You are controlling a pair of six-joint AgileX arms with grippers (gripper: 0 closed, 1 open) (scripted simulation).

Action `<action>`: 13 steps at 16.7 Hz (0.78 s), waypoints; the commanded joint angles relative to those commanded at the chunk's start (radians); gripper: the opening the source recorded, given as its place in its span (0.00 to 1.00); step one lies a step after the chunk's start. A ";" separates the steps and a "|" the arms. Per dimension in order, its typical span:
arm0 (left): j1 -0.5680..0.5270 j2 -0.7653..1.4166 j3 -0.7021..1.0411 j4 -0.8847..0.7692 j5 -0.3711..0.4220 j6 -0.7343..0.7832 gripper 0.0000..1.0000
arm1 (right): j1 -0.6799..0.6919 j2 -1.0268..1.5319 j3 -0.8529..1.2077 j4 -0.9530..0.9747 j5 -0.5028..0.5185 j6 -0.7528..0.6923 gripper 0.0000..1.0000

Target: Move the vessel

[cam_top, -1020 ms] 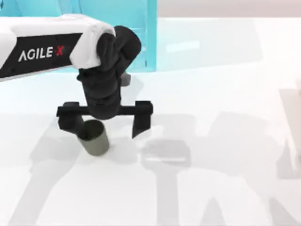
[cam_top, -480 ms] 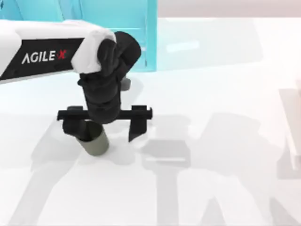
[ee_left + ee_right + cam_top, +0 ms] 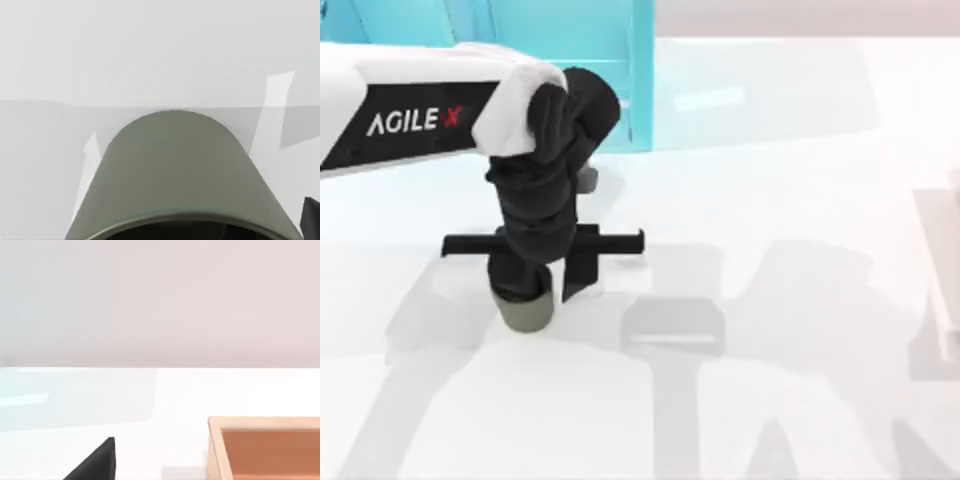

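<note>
1 vessel (image 3: 527, 312) | 1 end effector (image 3: 535, 285) | 1 wooden box (image 3: 265, 447) | 1 table (image 3: 800, 200)

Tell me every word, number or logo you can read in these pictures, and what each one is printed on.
"AGILE X": white letters with a red X, on the black panel of the left arm, seen from above.
No writing shows on the cup, the table or the wooden box.
</note>
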State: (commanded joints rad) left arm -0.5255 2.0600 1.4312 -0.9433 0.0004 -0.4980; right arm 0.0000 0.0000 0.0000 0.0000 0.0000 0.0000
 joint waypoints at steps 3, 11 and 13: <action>0.000 0.000 0.000 0.000 0.000 0.000 0.00 | 0.000 0.000 0.000 0.000 0.000 0.000 1.00; 0.003 -0.001 0.001 -0.001 0.000 0.003 0.00 | 0.000 0.000 0.000 0.000 0.000 0.000 1.00; 0.037 -0.004 0.008 -0.013 0.003 0.037 0.00 | 0.000 0.000 0.000 0.000 0.000 0.000 1.00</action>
State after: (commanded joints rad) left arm -0.4888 2.0558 1.4396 -0.9567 0.0033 -0.4610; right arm 0.0000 0.0000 0.0000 0.0000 0.0000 0.0000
